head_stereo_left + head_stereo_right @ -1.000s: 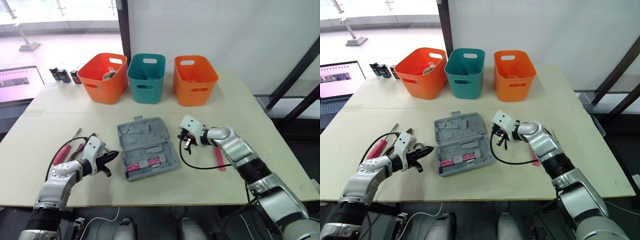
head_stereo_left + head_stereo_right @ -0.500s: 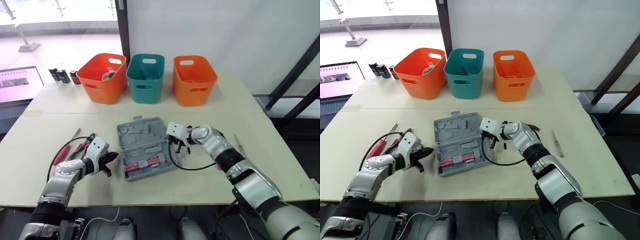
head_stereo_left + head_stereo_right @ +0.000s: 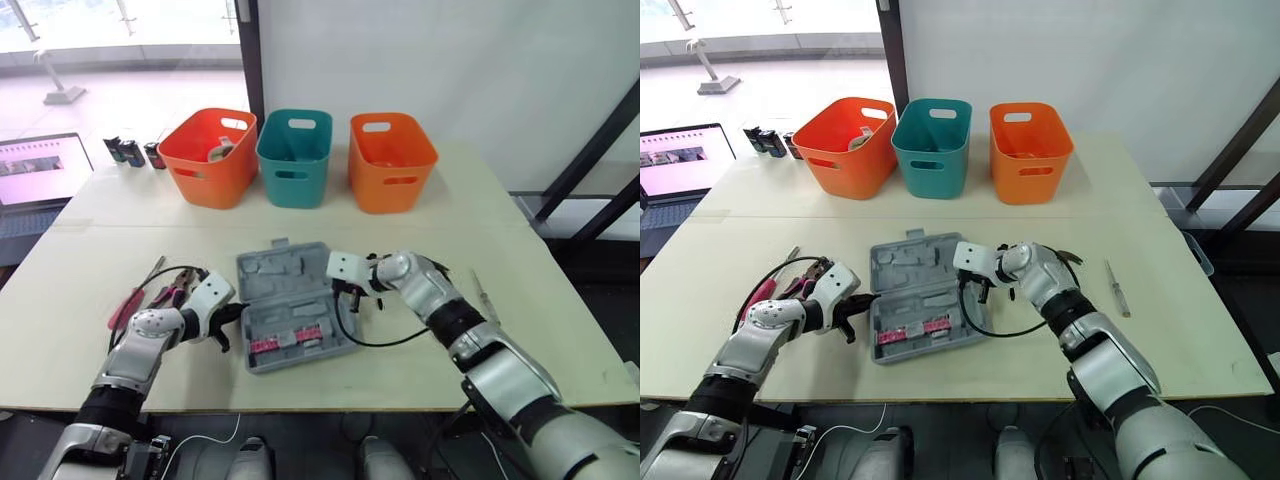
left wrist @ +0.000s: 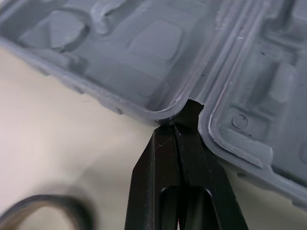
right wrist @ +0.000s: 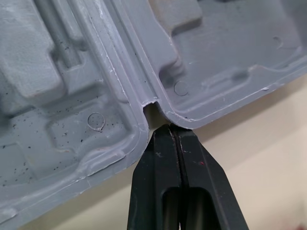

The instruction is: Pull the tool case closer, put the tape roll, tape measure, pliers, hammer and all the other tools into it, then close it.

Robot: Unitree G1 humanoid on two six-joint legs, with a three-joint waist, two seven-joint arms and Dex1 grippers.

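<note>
The grey tool case (image 3: 293, 305) lies open in the middle of the table, with a pink-red strip (image 3: 290, 336) in its near half. My left gripper (image 3: 236, 312) is shut, and its tips press into the hinge notch on the case's left edge (image 4: 192, 108). My right gripper (image 3: 350, 294) is also shut, its tips at the hinge notch on the case's right edge (image 5: 152, 109). Red-handled pliers (image 3: 168, 296) and a red-handled tool (image 3: 124, 309) lie on the table left of my left arm. A thin screwdriver (image 3: 1115, 288) lies to the right of my right arm.
Three bins stand in a row at the back: orange (image 3: 207, 157), teal (image 3: 293, 157), orange (image 3: 392, 162). A laptop (image 3: 40, 175) and small dark items (image 3: 132, 152) sit at the far left. A black cable (image 3: 372, 338) loops from my right gripper back to the arm.
My right gripper has swung left to the case's right edge. My left gripper has moved right to the case's left edge. Both now touch the hinge notches.
</note>
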